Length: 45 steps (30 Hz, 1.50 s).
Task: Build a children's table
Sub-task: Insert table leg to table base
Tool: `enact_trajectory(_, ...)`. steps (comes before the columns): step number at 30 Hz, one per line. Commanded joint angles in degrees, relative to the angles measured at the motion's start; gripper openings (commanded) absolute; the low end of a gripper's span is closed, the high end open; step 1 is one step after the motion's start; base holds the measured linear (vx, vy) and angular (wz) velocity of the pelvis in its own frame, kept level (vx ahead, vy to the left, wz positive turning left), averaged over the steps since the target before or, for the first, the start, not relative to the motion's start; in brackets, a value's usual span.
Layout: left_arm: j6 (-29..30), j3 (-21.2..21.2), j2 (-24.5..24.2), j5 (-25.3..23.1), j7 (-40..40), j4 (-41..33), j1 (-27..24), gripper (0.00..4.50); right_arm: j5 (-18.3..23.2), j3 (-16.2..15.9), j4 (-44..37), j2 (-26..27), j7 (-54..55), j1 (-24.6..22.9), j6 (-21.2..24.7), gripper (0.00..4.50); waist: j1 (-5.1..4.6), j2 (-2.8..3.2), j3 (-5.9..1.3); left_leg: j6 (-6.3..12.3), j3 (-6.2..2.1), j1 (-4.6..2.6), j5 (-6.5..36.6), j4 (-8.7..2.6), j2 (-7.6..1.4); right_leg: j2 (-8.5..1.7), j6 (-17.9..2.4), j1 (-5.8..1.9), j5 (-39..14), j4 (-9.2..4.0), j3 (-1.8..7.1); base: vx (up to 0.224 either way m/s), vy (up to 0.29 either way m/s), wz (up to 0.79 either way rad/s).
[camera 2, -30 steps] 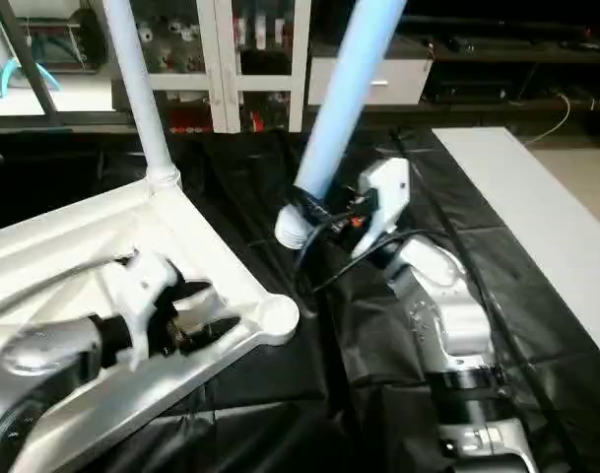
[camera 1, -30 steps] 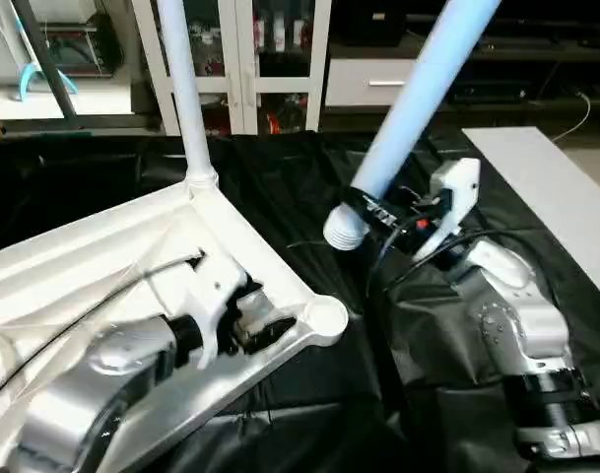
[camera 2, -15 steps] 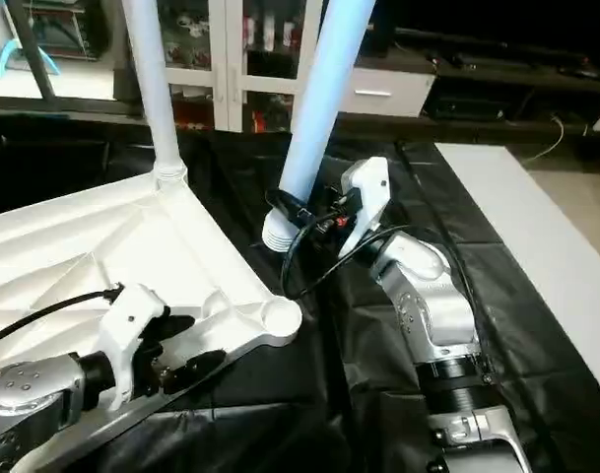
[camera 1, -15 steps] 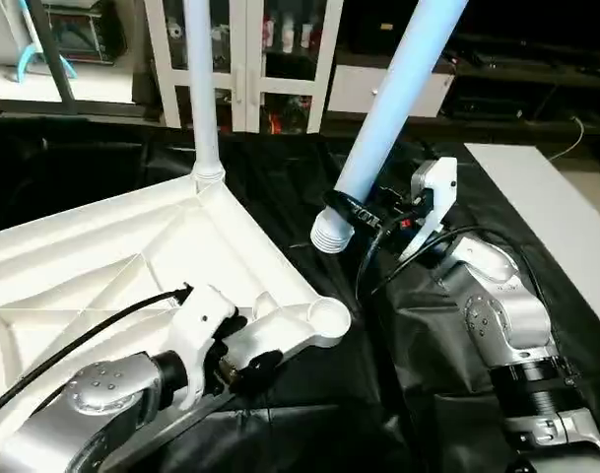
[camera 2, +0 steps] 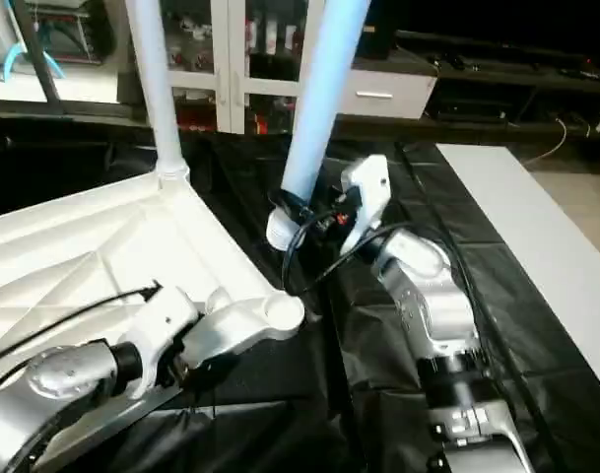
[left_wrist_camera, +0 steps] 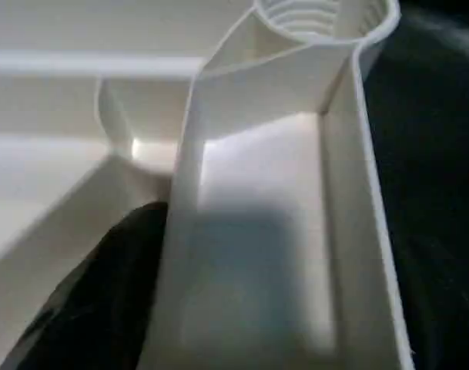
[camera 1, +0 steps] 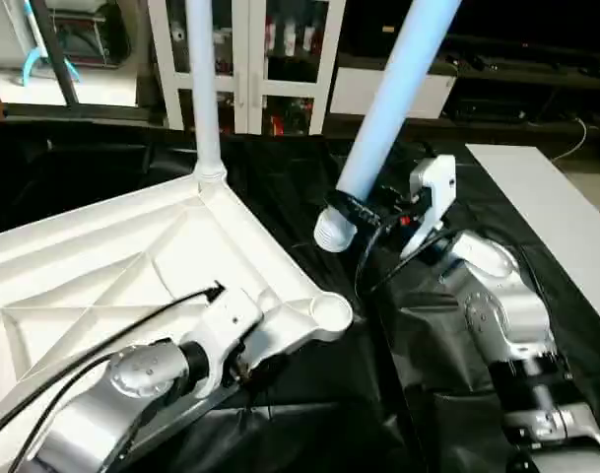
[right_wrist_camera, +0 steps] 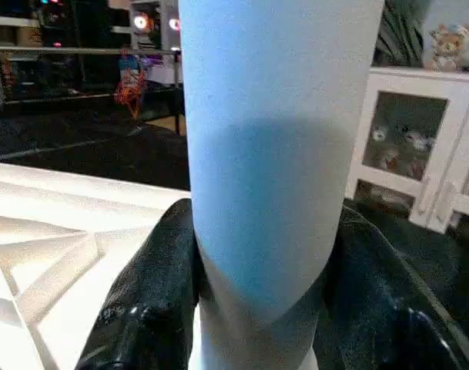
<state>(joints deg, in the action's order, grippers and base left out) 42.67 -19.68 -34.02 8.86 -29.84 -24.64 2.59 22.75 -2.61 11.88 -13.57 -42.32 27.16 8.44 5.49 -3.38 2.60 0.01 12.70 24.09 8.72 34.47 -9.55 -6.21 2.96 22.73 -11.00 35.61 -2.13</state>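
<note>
- The right claw point(camera 1: 370, 219) is clamping the leg point(camera 1: 383, 128) near its threaded end, with one black finger point(right_wrist_camera: 153, 308) pressing on each side of the tube.
- The leg's long axis is leaning up and away from the robot, and its threaded end is pointing down toward the near corner of the top point(camera 1: 112, 266).
- The empty socket point(camera 1: 329, 313) is lying just below this end and a little nearer to the robot; I judge the coming move is depending on this gap and on bringing the leg upright over the socket.
- The right claw is the nearer one to the leg; the left claw point(camera 1: 242, 363) is sitting at the top's edge beside the socket, with its jaws standing wide apart around the rim wall, but I cannot tell if it is pressing it.
- Another leg point(camera 1: 203, 89) is already standing upright in the far corner.
- The top is lying with the ribs up on a black sheet point(camera 1: 309, 414).
- A white board point(camera 1: 546, 212) is lying to the right, and a cabinet point(camera 1: 250, 59) is standing behind.
</note>
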Motion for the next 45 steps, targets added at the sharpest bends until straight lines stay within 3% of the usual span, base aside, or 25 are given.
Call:
enact_trajectory(1, -1.92, -1.40, -2.16, -3.68, -0.57, 2.27, -0.04, 3.98, -0.07, 1.74, -1.43, -0.39, 0.42, 0.17, -0.77, 1.82, -0.17, 1.34, -3.56, -7.49, -2.62, -3.18, 22.11, -5.26, -3.27, -1.55, -7.96, -0.48, -10.48, -4.09, 1.57, 0.000, 0.000, 0.00)
enact_trajectory(4, -4.26, -2.94, -4.26, -5.78, -1.35, 3.35, 0.27, 3.80, -0.11, 2.05, -1.26, -0.26, 0.68, 0.17, -0.90, 1.82, -0.47, 1.50, -3.32, -7.60, -2.76, -3.30, 25.26, -5.31, -3.39, -1.81, -8.00, -0.14, -16.02, -4.42, 1.71, 0.000, 0.000, 0.00)
enact_trajectory(7, -7.11, -3.69, -4.76, -7.55, -1.00, 5.75, 0.93, 3.69, -0.27, 1.74, -1.43, 0.07, 0.92, 0.26, -0.91, 1.82, -0.51, 1.62, -3.19, -7.82, -2.78, -3.39, 26.39, -5.33, -3.41, -1.81, -7.88, 0.08, -17.77, -4.61, 1.75, 0.000, 0.000, 0.00)
enact_trajectory(9, -9.99, -3.87, -4.74, -8.14, -1.49, 7.50, 1.23, 3.54, -0.22, 1.67, -1.48, 0.16, 1.04, 0.40, -0.82, 1.82, -0.44, 1.56, -3.04, -7.96, -2.75, -3.68, 28.46, -5.23, -3.35, -1.99, -7.59, 0.48, -21.02, -5.06, 1.89, 0.000, 0.000, 0.00)
enact_trajectory(13, -15.71, -5.51, -6.57, -10.19, -3.47, 10.77, 1.24, 3.39, -0.24, 1.47, -1.73, 0.21, 0.96, 0.22, -0.63, 1.82, -0.52, 1.56, -2.85, -8.35, -3.17, -3.97, 31.71, -5.40, -3.36, -2.17, -6.30, 0.56, -26.23, -5.55, 1.80, 0.000, 0.000, 0.00)
enact_trajectory(23, -27.31, -6.10, -11.14, -11.91, -9.74, 20.03, 2.10, 3.32, 0.02, 0.86, -1.59, 0.77, 0.09, 1.09, 0.79, 1.82, -0.72, 1.58, -3.19, -7.95, -2.97, -4.07, 30.51, -5.60, -3.41, -2.05, -6.86, 0.81, -23.98, -5.16, 1.93, 0.000, 0.000, 0.00)
enact_trajectory(25, -27.43, -5.81, -11.44, -11.88, -9.95, 20.48, 2.28, 3.32, 0.29, 0.71, -1.78, 0.79, -0.27, 1.08, 1.11, 1.82, -0.77, 1.72, -3.24, -8.00, -2.97, -3.95, 30.01, -5.73, -3.43, -2.01, -7.32, 0.68, -22.56, -4.89, 1.89, 0.000, 0.000, 0.00)
enact_trajectory(27, -27.26, -4.41, -10.99, -10.80, -9.90, 20.81, 2.38, 3.32, 2.65, 0.10, -3.38, 0.75, -2.45, 0.20, 4.09, 1.82, -1.01, 1.30, -3.26, -7.83, -2.88, -3.83, 29.71, -5.75, -3.44, -1.93, -7.61, 0.53, -22.00, -4.81, 1.87, 0.000, 0.000, 0.00)
enact_trajectory(29, -27.14, -3.25, -10.25, -9.54, -9.87, 20.71, 2.13, 3.32, 4.34, -1.29, -4.81, 0.10, -5.26, -1.02, 7.05, 1.82, -0.83, 1.50, -3.23, -7.35, -2.89, -3.91, 29.42, -5.73, -3.56, -2.03, -7.71, 0.50, -21.68, -4.75, 1.97, 0.000, 0.000, 0.00)
enact_trajectory(30, -27.29, -2.57, -9.63, -8.07, -10.58, 20.45, 1.68, 3.32, 4.39, -3.33, -5.43, -0.87, -8.20, -2.20, 8.30, 1.82, -0.99, 1.31, -3.19, -7.28, -2.83, -3.87, 29.80, -5.75, -3.52, -1.96, -7.69, 0.51, -22.12, -4.84, 1.94, 0.000, 0.000, 0.00)
enact_trajectory(32, -28.52, -2.50, -9.63, -7.26, -11.81, 20.75, 0.93, 3.32, 3.49, -4.72, -5.02, -0.80, -9.26, -2.86, 7.94, 1.82, -0.81, 1.34, -3.07, -7.30, -2.84, -3.88, 30.09, -5.71, -3.57, -2.19, -7.43, 0.66, -23.45, -5.01, 2.02, 0.000, 0.000, 0.00)
enact_trajectory(33, -28.52, -2.50, -9.63, -7.26, -11.81, 20.75, 0.93, 3.32, 3.49, -4.72, -5.02, -0.80, -9.26, -2.86, 7.94, 1.82, -0.92, 1.32, -3.01, -7.51, -2.91, -3.89, 30.80, -5.73, -3.55, -2.28, -7.30, 0.75, -24.80, -5.20, 2.02, 0.000, 0.000, 0.00)
enact_trajectory(35, -29.60, -2.10, -9.76, -7.23, -11.61, 21.00, 0.39, 3.32, 3.90, -4.06, -4.62, 0.35, -8.06, -2.59, 8.05, 1.82, -1.08, 0.65, -3.04, -7.16, -3.12, -3.43, 29.98, -5.73, -3.55, -2.60, -6.76, 0.47, -26.79, -5.20, 1.97, 0.000, 0.000, 0.00)
enact_trajectory(38, -29.62, 0.05, -9.10, -5.03, -12.02, 21.17, 0.09, 3.32, 4.56, -2.89, -3.95, 1.57, -6.56, -1.74, 8.99, 1.82, -1.06, 0.72, -3.00, -7.24, -3.09, -3.78, 30.26, -5.63, -3.51, -2.59, -6.55, 0.88, -28.30, -5.38, 2.01, 0.000, 0.000, 0.00)
enact_trajectory(40, -29.21, 1.68, -8.63, -2.91, -12.85, 20.70, -0.28, 3.32, 5.48, -2.59, -4.29, 1.63, -6.76, -1.67, 10.46, 1.82, -1.12, 0.40, -2.94, -6.98, -3.00, -3.78, 29.86, -5.64, -3.52, -2.46, -6.59, 0.92, -28.20, -5.39, 2.04, 0.000, 0.000, 0.00)
enact_trajectory(42, -29.08, 3.13, -7.85, -0.97, -13.67, 20.31, -0.66, 3.32, 5.85, -2.79, -4.63, 1.01, -7.51, -1.94, 11.22, 1.82, -1.10, 0.58, -3.09, -7.04, -2.87, -3.85, 29.05, -5.61, -3.55, -2.38, -6.98, 0.93, -26.16, -5.18, 2.06, 0.000, 0.000, 0.00)
enact_trajectory(45, -27.70, 4.44, -7.37, 1.78, -15.70, 19.38, -1.13, 3.98, 5.41, -3.30, -4.57, -0.16, -8.43, -2.31, 11.20, 1.82, -1.09, 0.59, -3.29, -6.87, -2.64, -3.77, 27.49, -5.72, -3.53, -2.02, -7.64, 0.77, -22.10, -4.74, 2.02, 0.000, 0.000, 0.00)
